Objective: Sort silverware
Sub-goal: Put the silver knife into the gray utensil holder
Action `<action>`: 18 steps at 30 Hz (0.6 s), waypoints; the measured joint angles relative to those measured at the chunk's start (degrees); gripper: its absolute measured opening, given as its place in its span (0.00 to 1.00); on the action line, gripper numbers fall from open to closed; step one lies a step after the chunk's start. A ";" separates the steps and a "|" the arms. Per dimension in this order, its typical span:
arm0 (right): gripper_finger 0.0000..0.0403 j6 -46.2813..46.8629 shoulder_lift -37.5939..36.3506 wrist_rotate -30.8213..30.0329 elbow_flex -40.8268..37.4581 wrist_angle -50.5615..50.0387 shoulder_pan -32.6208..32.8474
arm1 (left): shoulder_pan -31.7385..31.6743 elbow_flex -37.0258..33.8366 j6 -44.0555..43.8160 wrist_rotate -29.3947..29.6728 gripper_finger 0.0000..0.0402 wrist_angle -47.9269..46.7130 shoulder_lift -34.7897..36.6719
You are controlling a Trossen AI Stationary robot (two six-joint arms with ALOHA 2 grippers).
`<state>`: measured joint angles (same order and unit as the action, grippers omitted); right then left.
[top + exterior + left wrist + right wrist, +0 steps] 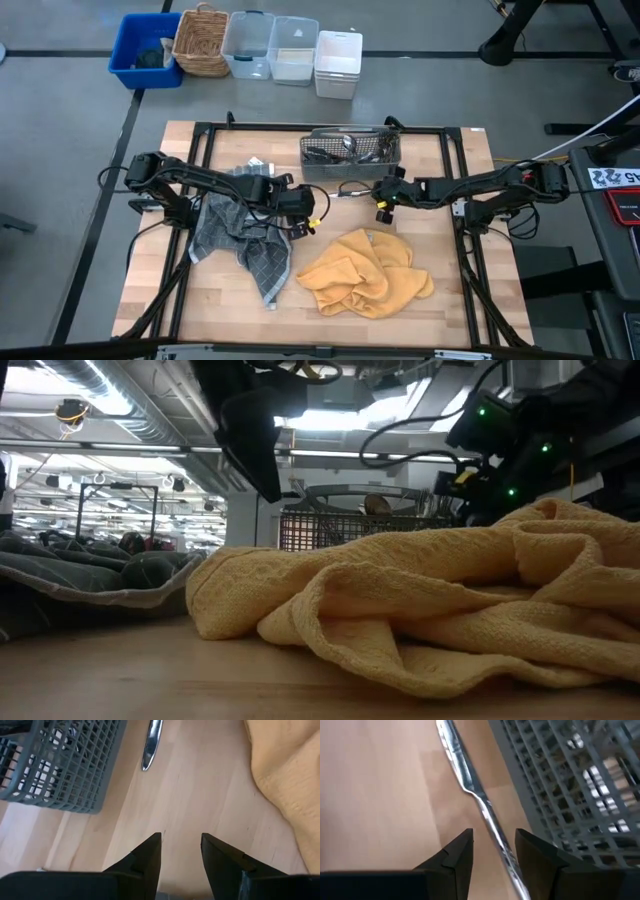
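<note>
My right gripper [492,845] stands with its fingers partly open and nothing clamped between them, poised over a table knife [470,787] that lies flat on the wooden table [375,795]. In my right wrist view the knife's handle runs down into the gap between my two dark fingers [455,852]; whether either finger touches the metal I cannot tell. The knife rests just beside the grey mesh caddy [575,785], close along its wall.

From above, my right arm [480,187] reaches in from the right side of the table, stretched low and nearly straight toward the middle, with the gripper [385,205] just in front of the caddy [350,155]. More silverware [345,148] stands inside the caddy, dark handles and shiny ends showing above its rim.

My left gripper [181,847] is likewise open and empty, its fingers hovering over bare wood. Its wrist view shows the rounded end of the knife [151,744] ahead, the caddy [60,765] to one side and a yellow cloth [285,780] to the other. My left arm [190,180] extends from the left edge across a grey checked cloth [245,245], its gripper [312,222] near the table's centre, apart from the right one.

The yellow cloth [365,275] lies crumpled on the near half of the table, filling the low view [420,600].
</note>
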<state>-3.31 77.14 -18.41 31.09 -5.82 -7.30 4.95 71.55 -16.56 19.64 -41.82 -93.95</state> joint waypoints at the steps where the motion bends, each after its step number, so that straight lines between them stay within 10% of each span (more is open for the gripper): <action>1: 0.37 0.00 0.00 0.09 -0.15 0.04 -0.66 | 0.00 0.00 -0.01 0.00 0.32 0.43 0.00; 18: 0.37 -5.15 0.00 6.21 -3.19 5.73 -6.26 | 0.02 0.00 -0.13 0.02 0.32 2.47 0.00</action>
<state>-8.46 77.14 -12.21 27.90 -0.10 -13.56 4.97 71.55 -16.69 19.66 -39.35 -93.95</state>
